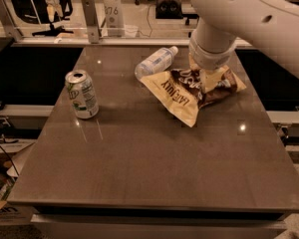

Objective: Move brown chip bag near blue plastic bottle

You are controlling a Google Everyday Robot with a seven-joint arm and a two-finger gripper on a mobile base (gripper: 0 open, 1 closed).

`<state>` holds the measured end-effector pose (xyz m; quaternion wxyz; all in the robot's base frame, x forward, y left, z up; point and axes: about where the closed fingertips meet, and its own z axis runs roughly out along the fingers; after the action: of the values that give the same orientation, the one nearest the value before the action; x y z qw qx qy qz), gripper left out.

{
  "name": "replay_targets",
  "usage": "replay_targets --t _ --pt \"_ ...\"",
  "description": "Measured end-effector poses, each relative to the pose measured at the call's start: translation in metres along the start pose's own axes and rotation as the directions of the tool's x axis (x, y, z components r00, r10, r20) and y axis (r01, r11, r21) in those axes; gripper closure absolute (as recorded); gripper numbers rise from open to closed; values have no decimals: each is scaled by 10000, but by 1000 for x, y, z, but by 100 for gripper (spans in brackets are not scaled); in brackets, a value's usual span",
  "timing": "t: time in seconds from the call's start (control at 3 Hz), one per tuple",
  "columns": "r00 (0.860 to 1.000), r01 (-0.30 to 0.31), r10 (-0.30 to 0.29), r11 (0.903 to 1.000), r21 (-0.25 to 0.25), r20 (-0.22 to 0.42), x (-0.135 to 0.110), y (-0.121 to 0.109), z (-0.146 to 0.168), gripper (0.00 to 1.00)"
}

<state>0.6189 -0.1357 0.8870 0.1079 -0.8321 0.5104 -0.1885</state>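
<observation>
Chip bag [177, 91] held pinched by the hand [208, 79] at 1 o'clock on the counter [139, 173], one corner just beside the bottle [154, 62]
The bag is judged light, crinkly, slippery and easily crushed, and is best taken at a bunched fold near its middle. The bottle, lying at its 10 o'clock, could be rolled by a nudge. Counter edges are close at 12 and 3 o'clock; open room is left toward 7, the soda can [81, 94] standing at 9

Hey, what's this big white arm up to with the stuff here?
Its job is to bring a snack bag to a water bottle. The gripper holds the brown chip bag by its middle, at the far side of the table. The bag's edge lies close beside the blue plastic bottle, which is on its side. A soda can stands apart, left.
</observation>
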Motion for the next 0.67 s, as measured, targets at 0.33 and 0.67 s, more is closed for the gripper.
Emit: replay_targets --t 0.33,0.67 --pt "9999 164 -164 9997 180 33 0 -25 10 84" --pt "9994 331 -334 9989 322 105 -4 -46 19 61"
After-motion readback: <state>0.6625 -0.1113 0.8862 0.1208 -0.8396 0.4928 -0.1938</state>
